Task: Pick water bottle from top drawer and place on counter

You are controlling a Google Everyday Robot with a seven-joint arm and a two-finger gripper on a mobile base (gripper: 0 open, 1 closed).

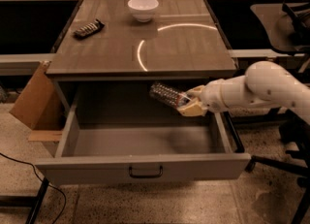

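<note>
The top drawer (145,167) stands pulled open below the counter (145,43). My gripper (190,102) is inside the drawer's upper right part, just under the counter's front edge, shut on the water bottle (165,94). The bottle is clear and ribbed, lies nearly level and points left from the fingers, held well above the drawer floor. Its cap end is hidden in the gripper. My white arm (256,92) reaches in from the right.
A white bowl (143,8) and a dark flat object (88,28) sit on the counter's far part. A tan cardboard box (34,99) leans at the drawer's left. A dark chair (286,19) stands at the right.
</note>
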